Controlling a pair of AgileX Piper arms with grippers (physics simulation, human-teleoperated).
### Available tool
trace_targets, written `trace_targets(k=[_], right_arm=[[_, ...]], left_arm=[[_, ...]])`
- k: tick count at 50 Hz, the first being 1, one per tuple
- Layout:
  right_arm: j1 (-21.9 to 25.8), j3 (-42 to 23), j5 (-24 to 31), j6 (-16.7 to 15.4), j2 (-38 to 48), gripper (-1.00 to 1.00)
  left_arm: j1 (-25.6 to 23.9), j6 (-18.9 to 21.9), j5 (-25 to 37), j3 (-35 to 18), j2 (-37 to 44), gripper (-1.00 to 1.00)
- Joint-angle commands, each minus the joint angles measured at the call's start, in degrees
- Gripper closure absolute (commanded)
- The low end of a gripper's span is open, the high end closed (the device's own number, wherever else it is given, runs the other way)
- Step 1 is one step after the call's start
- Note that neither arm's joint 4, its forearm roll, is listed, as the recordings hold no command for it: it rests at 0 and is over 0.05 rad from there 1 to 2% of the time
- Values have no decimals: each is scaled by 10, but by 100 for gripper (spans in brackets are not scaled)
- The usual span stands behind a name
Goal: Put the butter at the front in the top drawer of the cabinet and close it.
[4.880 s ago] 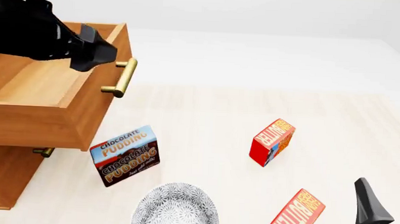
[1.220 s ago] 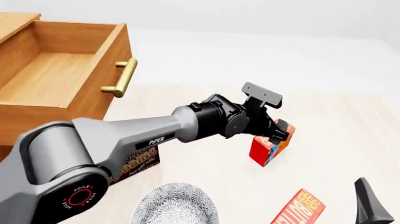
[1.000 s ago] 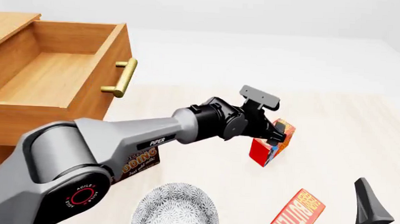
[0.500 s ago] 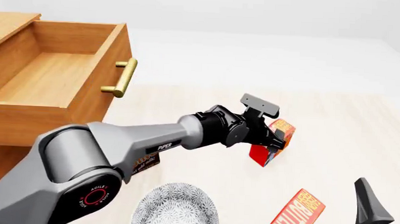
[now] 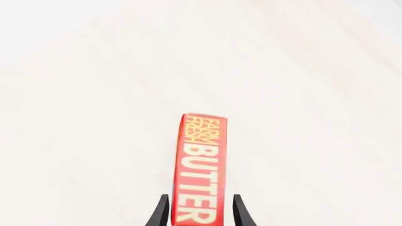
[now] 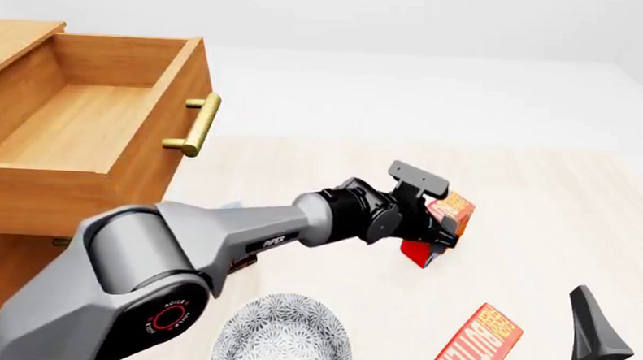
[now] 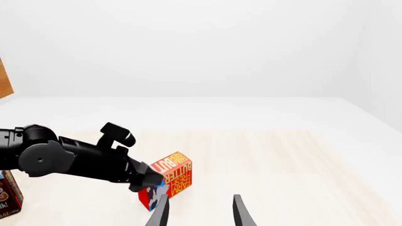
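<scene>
Two butter boxes show. The farther butter box [image 6: 452, 208] [image 5: 202, 160] [image 7: 173, 176] stands mid-table, red with an orange lettered face. My left gripper [image 6: 439, 236] [image 5: 199, 213] is open and straddles it, one finger on each side with a thin gap on both. The look-alike butter box [image 6: 475, 349] stands nearer to me at the right. Beside it, my right gripper [image 6: 619, 300] [image 7: 197, 209] is open and holds nothing. The cabinet [image 6: 2, 292] is at the left, and its top drawer [image 6: 85, 129] is pulled out with nothing visible inside.
A Chocolate Pudding box [image 7: 6, 197] stands between the cabinet and the butter, mostly hidden by my left arm in the front view. A grey patterned bowl [image 6: 282, 341] sits at the near edge. The top drawer's brass handle [image 6: 199, 126] juts toward the table's middle.
My left arm has left the drawer handle and swung right to the farther butter box. Over the last second its gripper sank lower around that box. The right arm stayed still.
</scene>
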Motion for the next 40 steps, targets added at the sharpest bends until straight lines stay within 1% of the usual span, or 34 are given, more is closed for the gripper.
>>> trace_targets(k=[1, 20, 29, 30, 40], right_arm=[[0, 0, 0, 0, 0, -100], [0, 0, 0, 0, 0, -100], [0, 0, 0, 0, 0, -100], [0, 0, 0, 0, 0, -100], [0, 0, 0, 0, 0, -100]], left_arm=[[-3, -5, -6, -2, 14, -100], [-5, -16, -17, -8, 38, -100], [-7, -21, -16, -20, 52, -100], [-8, -21, -11, -29, 59, -100], [-11, -21, -1, -54, 76, -100]])
